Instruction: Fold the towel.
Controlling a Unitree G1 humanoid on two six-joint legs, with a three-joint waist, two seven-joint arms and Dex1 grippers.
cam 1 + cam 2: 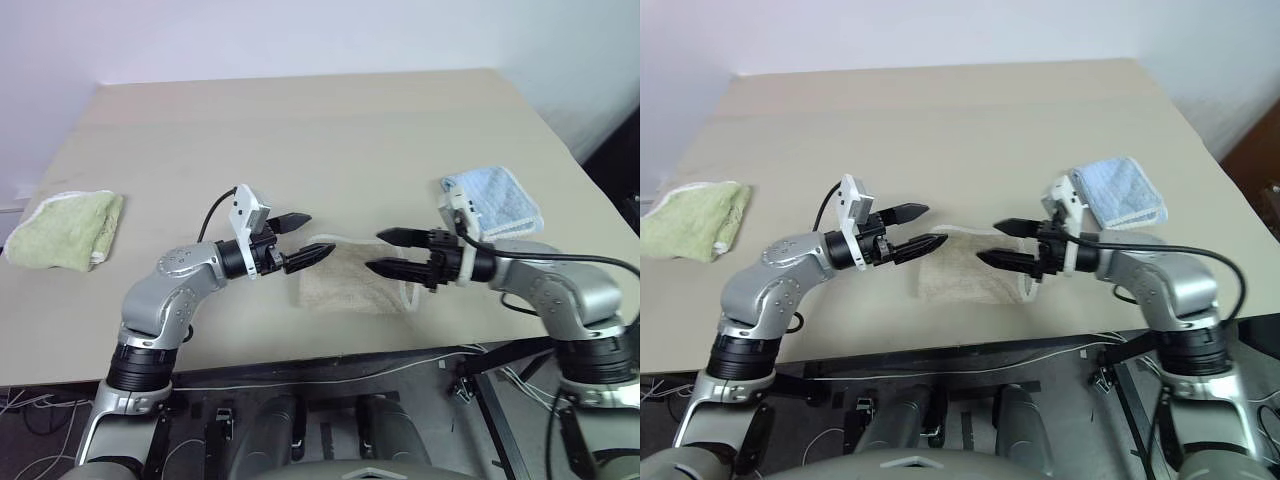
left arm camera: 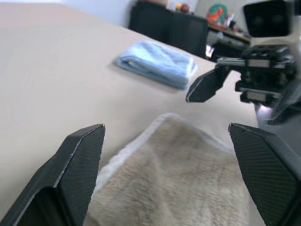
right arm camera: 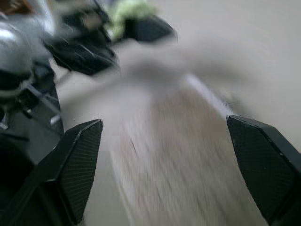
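Note:
A beige towel (image 1: 345, 282) lies folded on the table near its front edge, with a white hem showing along its far and right sides. My left gripper (image 1: 300, 240) hovers open just above the towel's left end, pointing right. Opposite it, my right gripper (image 1: 388, 252) hangs open above the towel's right end, pointing left. Neither holds anything. The left wrist view looks over the beige towel (image 2: 174, 179) between its open fingers (image 2: 80, 160), with the right gripper (image 2: 209, 84) beyond.
A folded green towel (image 1: 65, 228) lies at the table's left edge. A folded light blue towel (image 1: 495, 200) sits at the right, behind my right arm. The tan table (image 1: 330, 140) stretches away behind the grippers. Cables hang below its front edge.

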